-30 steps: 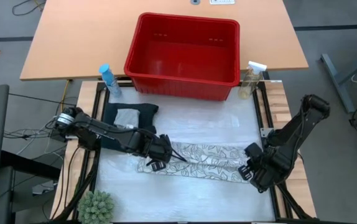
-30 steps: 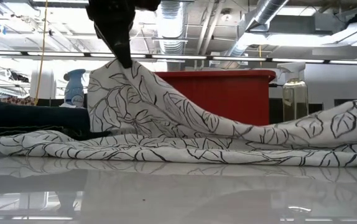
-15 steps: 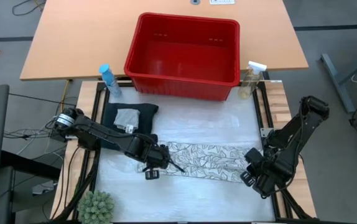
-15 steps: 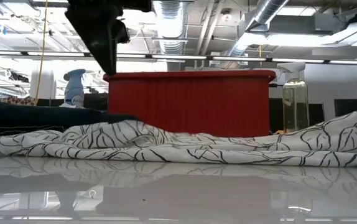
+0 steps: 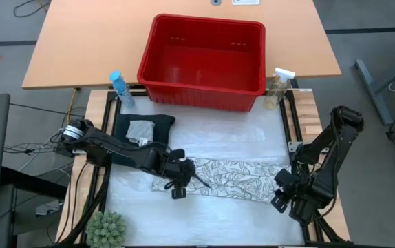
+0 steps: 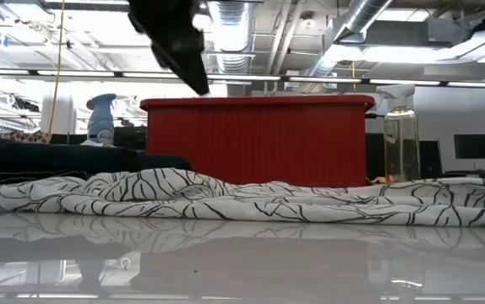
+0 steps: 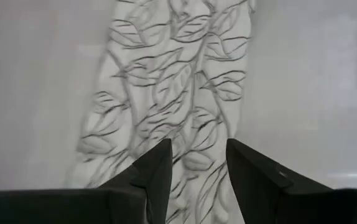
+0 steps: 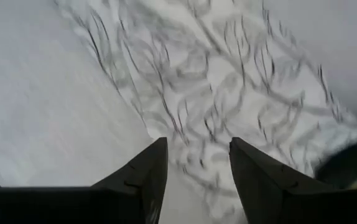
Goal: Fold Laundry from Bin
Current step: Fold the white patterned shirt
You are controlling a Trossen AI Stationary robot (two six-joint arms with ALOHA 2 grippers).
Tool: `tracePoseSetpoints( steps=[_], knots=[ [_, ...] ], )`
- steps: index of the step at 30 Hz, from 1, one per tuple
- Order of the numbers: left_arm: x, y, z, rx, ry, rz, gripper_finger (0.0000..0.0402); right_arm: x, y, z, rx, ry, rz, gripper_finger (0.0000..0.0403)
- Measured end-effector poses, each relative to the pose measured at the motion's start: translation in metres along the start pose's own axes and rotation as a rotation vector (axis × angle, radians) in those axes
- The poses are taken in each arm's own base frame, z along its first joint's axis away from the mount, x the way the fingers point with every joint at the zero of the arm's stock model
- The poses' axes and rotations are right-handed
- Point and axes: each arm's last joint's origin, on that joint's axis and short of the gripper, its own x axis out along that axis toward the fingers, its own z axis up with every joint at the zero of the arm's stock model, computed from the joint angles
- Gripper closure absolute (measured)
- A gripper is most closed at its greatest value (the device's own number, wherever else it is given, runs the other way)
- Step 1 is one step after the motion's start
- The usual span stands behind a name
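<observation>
White leaf-print cloth (image 5: 221,178): soft, rumpled long strip, flat on glossy white table (image 5: 211,134). Left gripper (image 5: 177,187) above its left end, fingers parted, nothing held. Right gripper (image 5: 281,200) just off right end, fingers apart, empty. Red ribbed plastic bin (image 5: 204,62) behind. Dark trousers (image 5: 159,125) folded, grey cloth (image 5: 141,130) on top, partly hidden by left arm.

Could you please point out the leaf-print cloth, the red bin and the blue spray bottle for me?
leaf-print cloth (image 5: 228,178): high view, middle of the long strip lying on the table.
red bin (image 5: 201,95): high view, its near outer wall.
blue spray bottle (image 5: 120,88): high view, the bottle's body below its cap.
</observation>
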Motion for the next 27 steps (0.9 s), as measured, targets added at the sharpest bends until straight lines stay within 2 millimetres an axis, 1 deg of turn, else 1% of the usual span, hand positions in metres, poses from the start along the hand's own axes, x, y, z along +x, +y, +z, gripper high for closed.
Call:
tracePoseSetpoints(
  steps=[3, 7, 10, 12, 14, 16, 19, 27],
  knots=[
    [0.017, 0.013, -0.003, -0.034, -0.022, -0.069, 0.0260, 0.001, 0.003, 0.005, 0.006, -0.091, 0.031, 0.0206],
    [0.037, 0.033, -0.007, -0.090, -0.063, -0.191, 0.0260, 0.005, 0.009, 0.016, -0.079, -0.121, 0.054, 0.0209],
    [0.046, 0.045, -0.014, -0.118, -0.051, -0.234, 0.0260, 0.012, 0.017, 0.029, -0.148, -0.138, 0.056, 0.0209],
    [0.048, 0.050, -0.015, -0.134, -0.034, -0.263, 0.0260, 0.018, 0.023, 0.037, -0.201, -0.151, 0.052, 0.0209],
    [0.048, 0.051, -0.015, -0.138, -0.027, -0.312, 0.0260, 0.024, 0.028, 0.047, -0.242, -0.164, 0.046, 0.0209],
    [0.048, 0.051, -0.015, -0.129, -0.026, -0.323, 0.0260, 0.031, 0.032, 0.055, -0.279, -0.171, 0.035, 0.0209],
    [0.048, 0.050, -0.019, -0.114, -0.001, -0.261, 0.0260, 0.041, 0.036, 0.065, -0.327, -0.169, 0.010, 0.0210],
    [0.058, 0.054, -0.037, -0.154, 0.051, -0.216, 0.0260, 0.063, 0.049, 0.075, -0.386, -0.168, -0.015, 0.0210]
  ],
)
